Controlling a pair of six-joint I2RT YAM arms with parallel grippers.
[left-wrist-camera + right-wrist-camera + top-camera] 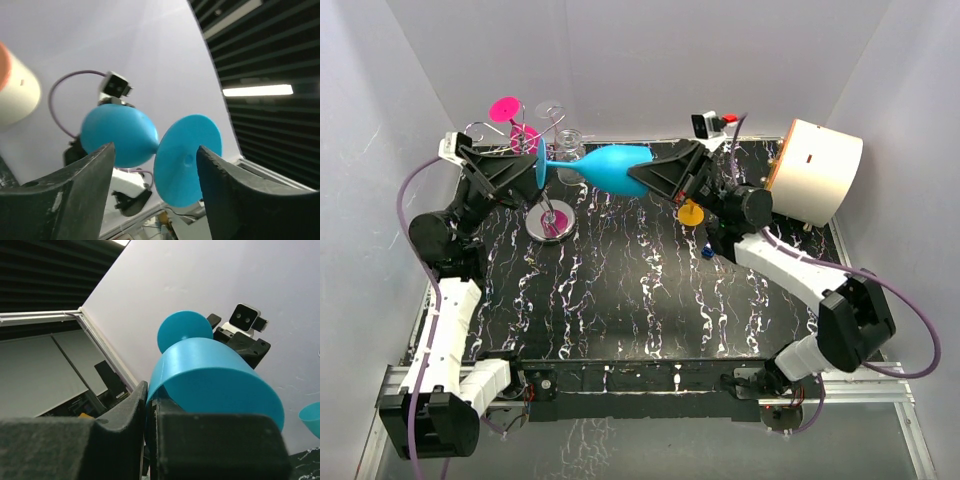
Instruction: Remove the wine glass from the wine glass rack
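My right fingers (120, 430) clamp wine glass (610, 165) rim; my left fingers (80, 195) gape around foot; glass seemingly unhooked from rack (550, 222); withdrawal left.

A bright blue glass (605, 168) lies on its side in the air, foot to the left and bowl to the right, its rim pinched in the right gripper (642, 174). Just beside the foot stands the rack (549, 224), thin silver wire, upright on a shiny round disc.
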